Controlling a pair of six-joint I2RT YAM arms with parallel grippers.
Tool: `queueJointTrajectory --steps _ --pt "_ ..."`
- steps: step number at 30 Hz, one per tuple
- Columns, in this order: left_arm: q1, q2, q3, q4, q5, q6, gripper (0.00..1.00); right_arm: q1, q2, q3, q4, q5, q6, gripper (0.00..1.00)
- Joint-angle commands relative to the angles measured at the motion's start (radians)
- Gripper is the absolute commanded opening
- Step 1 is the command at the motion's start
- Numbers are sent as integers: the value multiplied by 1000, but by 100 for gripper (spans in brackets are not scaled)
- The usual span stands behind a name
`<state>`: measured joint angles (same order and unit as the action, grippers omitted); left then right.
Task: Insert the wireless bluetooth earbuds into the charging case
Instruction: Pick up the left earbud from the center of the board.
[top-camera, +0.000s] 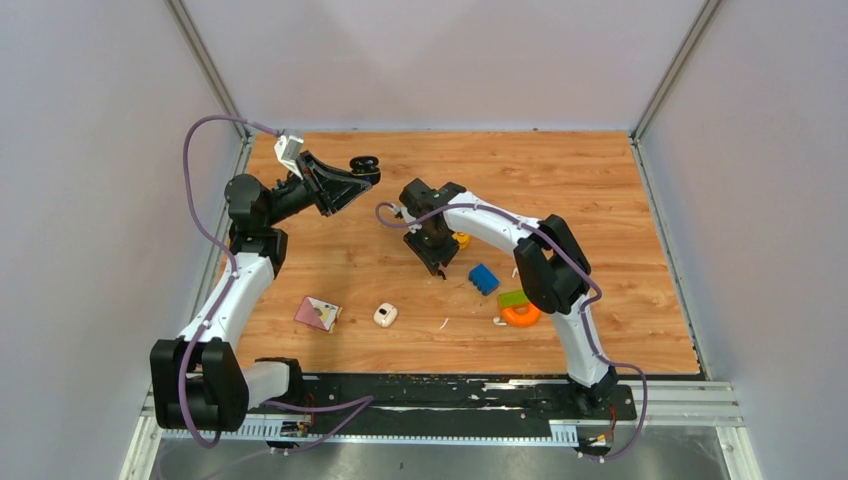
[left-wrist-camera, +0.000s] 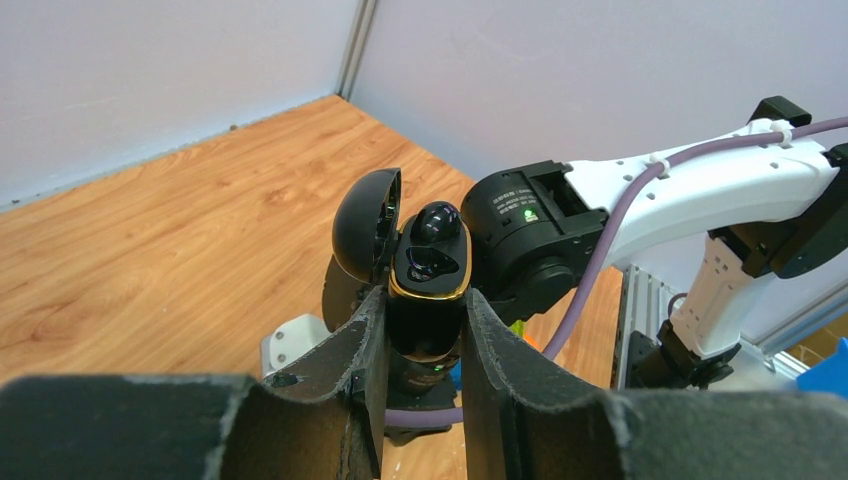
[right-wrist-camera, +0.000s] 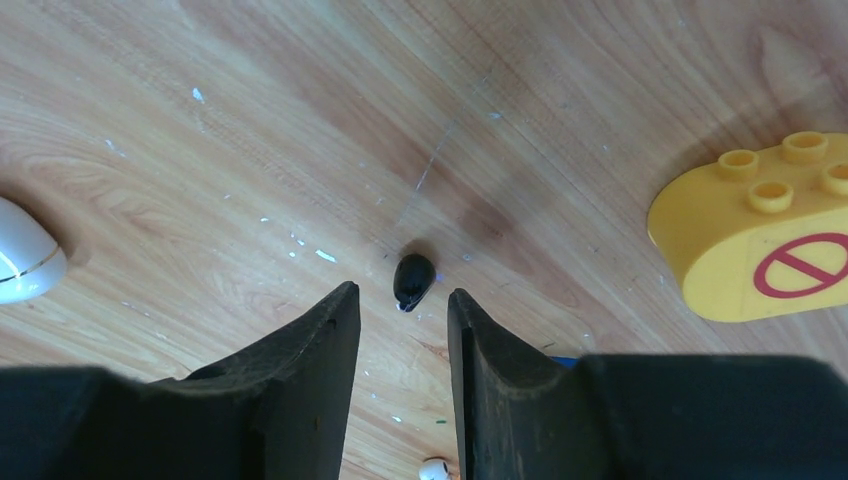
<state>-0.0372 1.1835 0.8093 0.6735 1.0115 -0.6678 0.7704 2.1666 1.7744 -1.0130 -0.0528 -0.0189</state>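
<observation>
My left gripper (left-wrist-camera: 424, 300) is shut on a black charging case (left-wrist-camera: 430, 270) with a gold rim and holds it up off the table (top-camera: 365, 165). The lid (left-wrist-camera: 367, 225) stands open to the left, and one black earbud (left-wrist-camera: 437, 222) sits in the case. A second black earbud (right-wrist-camera: 413, 280) lies loose on the wood. My right gripper (right-wrist-camera: 400, 293) is open and points down just short of it, with the fingertips to either side and not touching. The same gripper (top-camera: 438, 265) shows at mid-table in the top view.
A white case (top-camera: 385, 315) lies near the front, with a white earbud (right-wrist-camera: 433, 468) below my right fingers. A yellow block (right-wrist-camera: 760, 240), blue block (top-camera: 483, 278), green block (top-camera: 513, 298) and orange ring (top-camera: 520, 314) crowd the right. A pink box (top-camera: 317, 313) lies front left.
</observation>
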Motion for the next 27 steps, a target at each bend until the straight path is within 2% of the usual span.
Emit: queueJointTrajectory --steps 1,16,27 --pt "-1 -31 1 29 1 13 0 -2 24 42 -2 24 46 37" --pt "-2 -30 -5 27 -2 16 0 -3 53 9 -10 34 59 28" --pt "-2 -32 -5 23 -2 17 0 -2 62 -42 -23 78 63 27"
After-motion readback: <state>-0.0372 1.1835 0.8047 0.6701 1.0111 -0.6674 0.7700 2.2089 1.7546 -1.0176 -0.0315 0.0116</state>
